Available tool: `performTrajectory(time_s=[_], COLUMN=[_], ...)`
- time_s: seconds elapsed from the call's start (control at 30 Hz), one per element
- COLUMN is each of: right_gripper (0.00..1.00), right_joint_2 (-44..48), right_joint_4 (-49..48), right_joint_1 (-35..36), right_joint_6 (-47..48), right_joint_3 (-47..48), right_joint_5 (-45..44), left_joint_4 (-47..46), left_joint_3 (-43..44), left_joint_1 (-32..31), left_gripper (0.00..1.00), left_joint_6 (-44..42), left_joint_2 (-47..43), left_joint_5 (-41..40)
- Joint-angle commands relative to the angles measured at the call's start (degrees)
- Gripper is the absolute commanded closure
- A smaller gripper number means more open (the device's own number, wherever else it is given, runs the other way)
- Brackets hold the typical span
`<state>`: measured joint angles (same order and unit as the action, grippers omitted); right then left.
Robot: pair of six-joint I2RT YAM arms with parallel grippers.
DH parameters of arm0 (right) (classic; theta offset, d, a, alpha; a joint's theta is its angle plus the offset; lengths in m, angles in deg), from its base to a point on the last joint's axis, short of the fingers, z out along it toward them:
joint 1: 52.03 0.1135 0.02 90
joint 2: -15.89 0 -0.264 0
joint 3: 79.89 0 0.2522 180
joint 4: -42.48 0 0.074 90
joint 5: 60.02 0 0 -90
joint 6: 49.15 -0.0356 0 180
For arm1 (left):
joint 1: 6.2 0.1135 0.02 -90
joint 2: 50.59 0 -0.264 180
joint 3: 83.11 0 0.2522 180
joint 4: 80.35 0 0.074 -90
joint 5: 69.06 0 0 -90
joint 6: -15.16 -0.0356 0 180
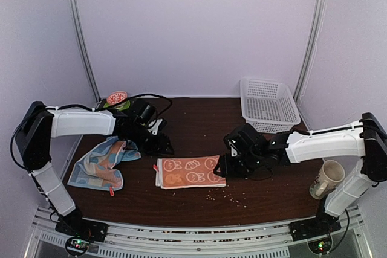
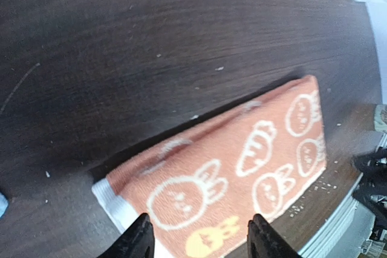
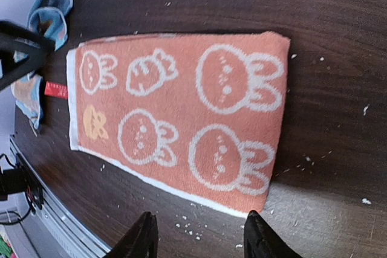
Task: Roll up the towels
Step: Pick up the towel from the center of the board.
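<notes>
The small orange towel (image 1: 190, 172) (image 2: 242, 161) (image 3: 181, 113), printed with white rabbits and carrots, lies folded flat on the dark wooden table. The larger light-blue towel (image 1: 100, 161) (image 3: 51, 7) sits crumpled to its left. My left gripper (image 1: 160, 143) (image 2: 199, 219) hovers open above the orange towel's left end, with nothing between its fingers. My right gripper (image 1: 227, 164) (image 3: 199, 216) stands open just off the towel's right front corner, over bare table, holding nothing.
A white plastic basket (image 1: 269, 104) stands at the back right. A cream mug (image 1: 326, 178) is near the right arm's base. A round red and green item (image 1: 118, 99) lies at the back left. Crumbs (image 1: 230, 196) dot the table in front of the orange towel.
</notes>
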<state>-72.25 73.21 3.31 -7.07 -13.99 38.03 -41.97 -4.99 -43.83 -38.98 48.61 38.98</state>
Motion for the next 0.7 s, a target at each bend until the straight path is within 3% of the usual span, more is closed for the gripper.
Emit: performTrajectory(time_s=[0.0,0.33,0.67], right_gripper=[0.51,0.56,0.69], right_joint_2=[-0.03,-4.57,-8.89], right_joint_4=[-3.19,-14.46,-16.22], right_joint_1=[-3.8,-5.97,-7.45], right_joint_6=[-4.28,-10.21,-11.41], right_joint_3=[-3.18,-8.01,-9.74], right_joint_5=[0.31,6.28,7.58], left_joint_4=[-0.14,-0.36,-0.37], left_joint_3=[-2.11,-2.65,-3.02], left_joint_1=[-1.63,-3.77,-4.11], left_gripper=[0.46,0.51,0.52], left_joint_6=[-0.46,-1.08,-1.06], left_joint_2=[-4.41,-2.53,-2.23], left_joint_5=[-2.06,-3.93,-4.51])
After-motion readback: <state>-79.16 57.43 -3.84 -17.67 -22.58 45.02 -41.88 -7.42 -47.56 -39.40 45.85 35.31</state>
